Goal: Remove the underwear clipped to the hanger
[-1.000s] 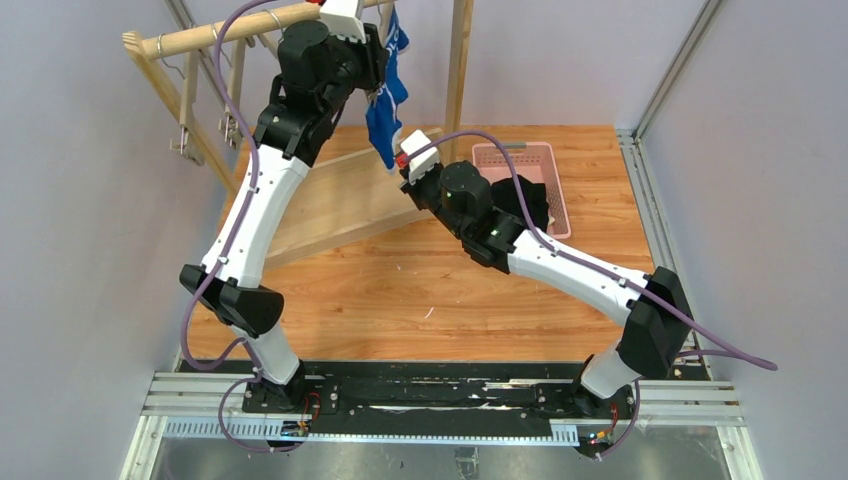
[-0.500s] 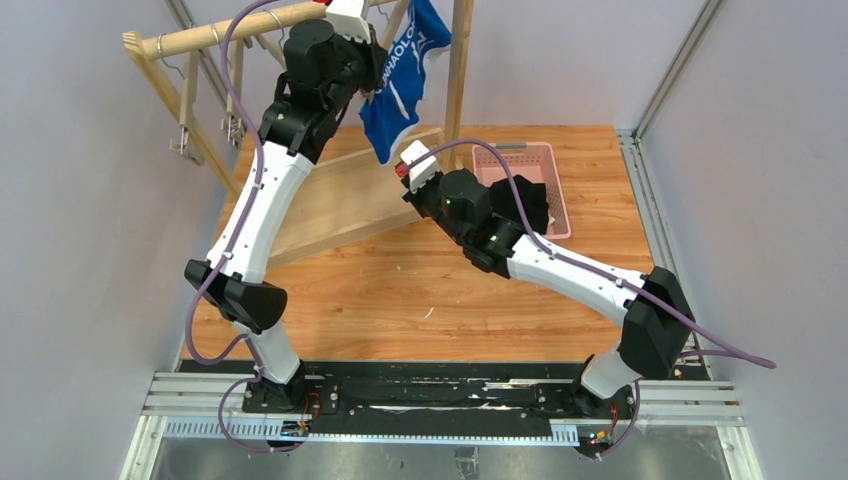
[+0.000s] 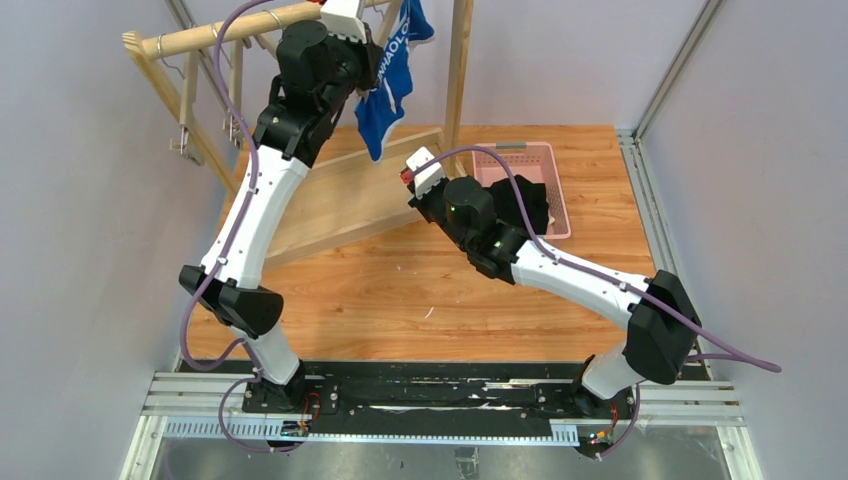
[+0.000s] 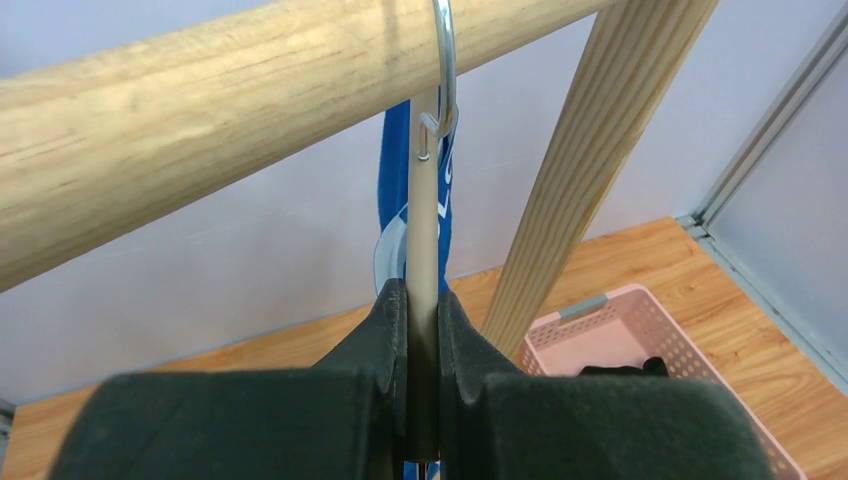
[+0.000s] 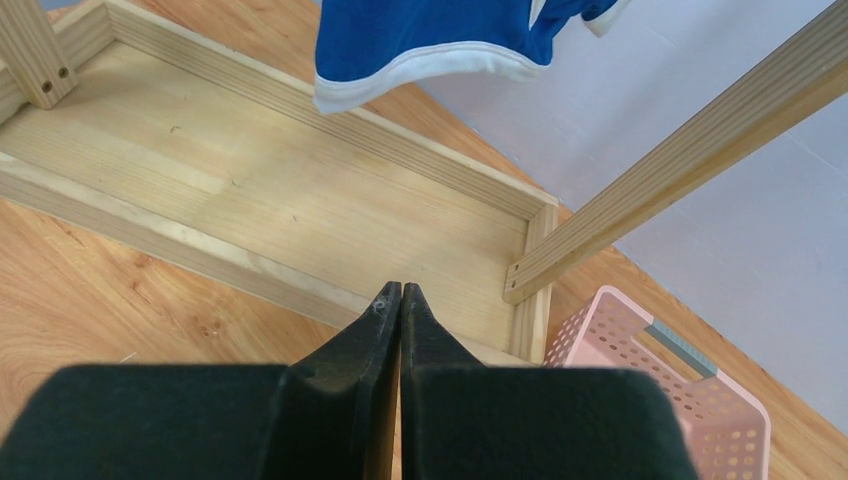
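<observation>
Steadying the hanger, ready to free the blue underwear.

Gripping the wooden hanger [image 4: 423, 230] tight between the left fingers [image 4: 395, 335], just under the rail [image 4: 200, 90]; pressing the right fingers [image 5: 385, 325] together on nothing, low beneath the hem of the blue underwear [image 5: 440, 35] hanging from that hanger. Probably best: hold the hanger firm, part the right fingers, rise to the hem, pinch a full fold, pull down and away from the clips without dragging the hook off the rail. Then across to the pink basket [image 3: 558, 195], black garment [image 3: 532, 205] already inside.
</observation>
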